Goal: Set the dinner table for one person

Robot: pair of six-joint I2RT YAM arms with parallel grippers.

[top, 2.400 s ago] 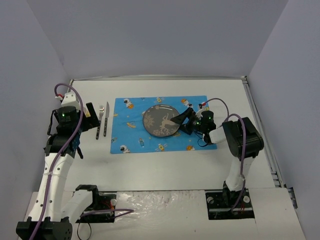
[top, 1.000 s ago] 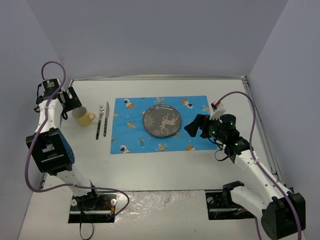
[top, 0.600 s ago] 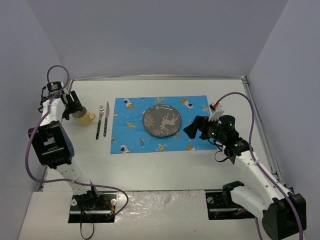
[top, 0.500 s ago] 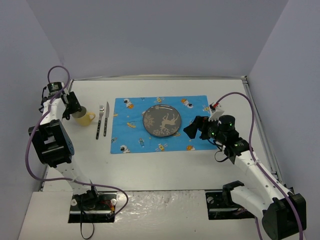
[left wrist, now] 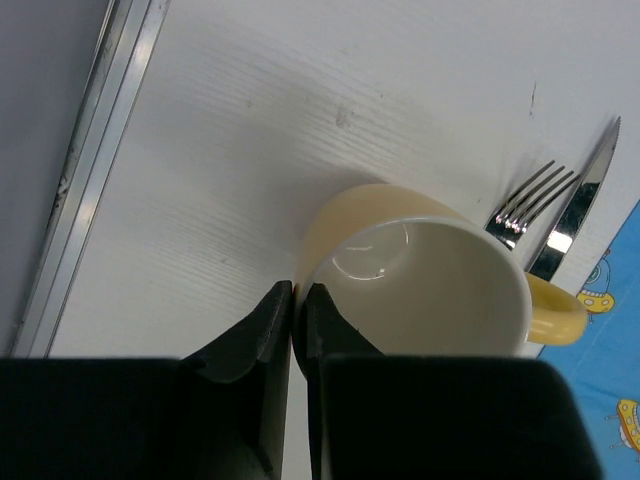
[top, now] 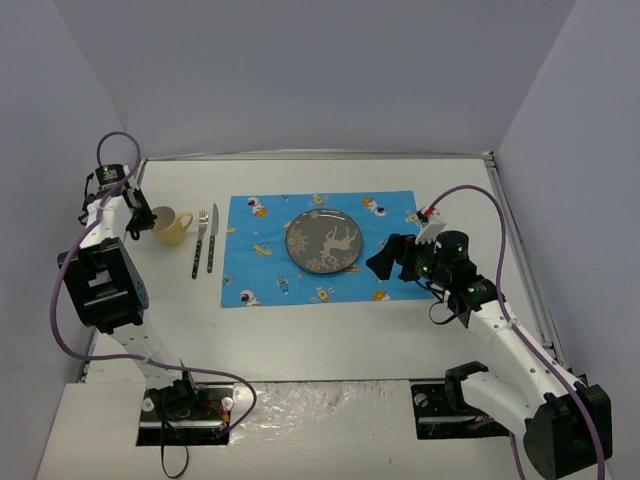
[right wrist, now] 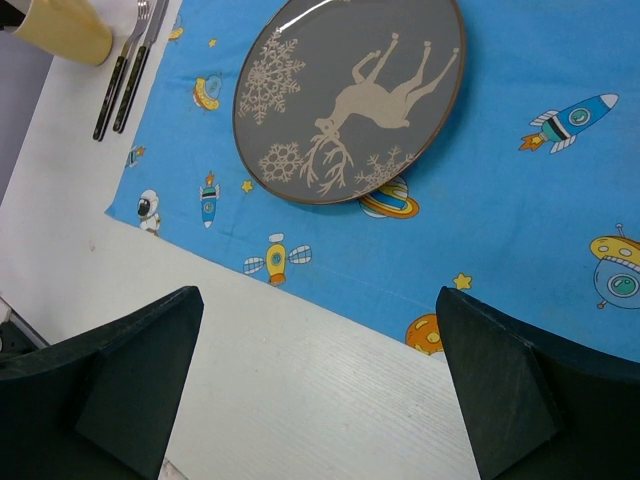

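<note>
Left claw [left wrist: 298, 310] pinched shut on rim of yellow mug [left wrist: 430, 280], right claw [right wrist: 318, 350] spread wide and empty above blue placemat [right wrist: 520, 210], near grey plate [right wrist: 350, 95], white counter [top: 330, 330]

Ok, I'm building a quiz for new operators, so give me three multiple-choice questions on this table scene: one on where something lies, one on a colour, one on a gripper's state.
1. Where do the fork and knife lie?
A) on the placemat
B) on the dinner table, left of the placemat
C) on the dinner table, right of the placemat

2. What colour is the mug?
A) yellow
B) red
C) green

3. How is the right gripper?
A) shut on the fork
B) shut on the mug
C) open, holding nothing

Answers:
1 B: both lie side by side on the bare white top, just off the blue cloth's left edge.
2 A: it is pale yellow in the top and left wrist views.
3 C: its fingers stand wide apart with nothing between them.
</note>
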